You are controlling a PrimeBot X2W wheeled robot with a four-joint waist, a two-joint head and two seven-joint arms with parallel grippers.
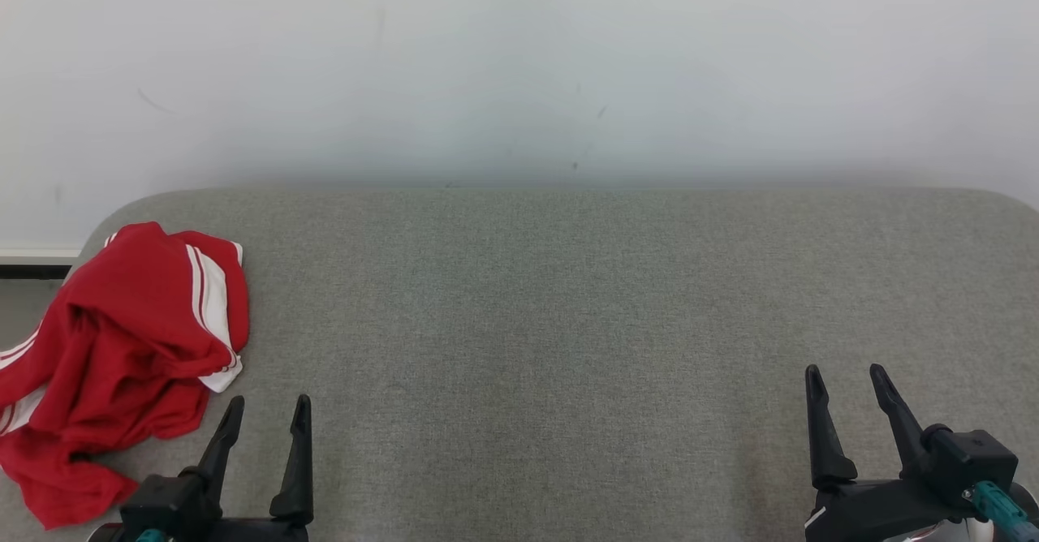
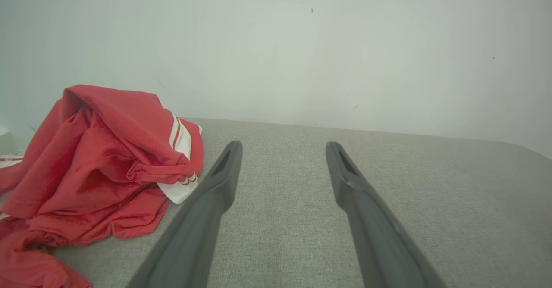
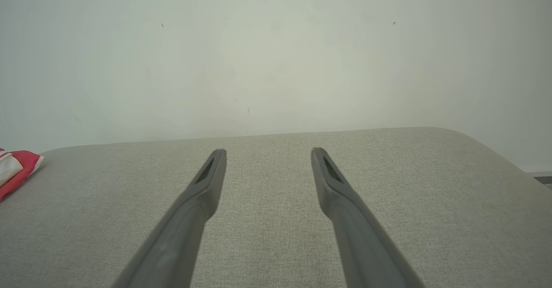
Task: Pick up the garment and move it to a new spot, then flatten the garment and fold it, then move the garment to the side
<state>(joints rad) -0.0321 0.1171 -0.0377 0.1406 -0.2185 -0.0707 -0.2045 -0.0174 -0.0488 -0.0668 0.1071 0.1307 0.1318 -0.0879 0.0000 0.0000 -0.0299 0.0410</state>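
Crumpled red jersey garment with white stripes (image 1: 122, 347), heaped at the left end of a grey woven-fabric table with rounded far corners (image 1: 528, 323). Folds bunched high in the middle, a white striped band draped down the right side of the heap, part of the cloth running off the left of the head view.

Just right of the heap, at the near edge: left gripper (image 1: 269, 402), two long dark fingers pointing toward the far side, spread wide, nothing between them. From the left wrist view, bare grey fabric between the fingertips, the garment's white-edged fold just beside the left finger; contact there impossible to judge.

Broad stretch of bare grey table across the middle. Beyond its far edge, a pale plain wall with a few small dark marks (image 1: 519, 63).

At the near right: right gripper (image 1: 845, 373), fingers likewise spread wide and holding nothing, well apart from the garment. From the right wrist view, a small corner of red and white cloth at the far left.
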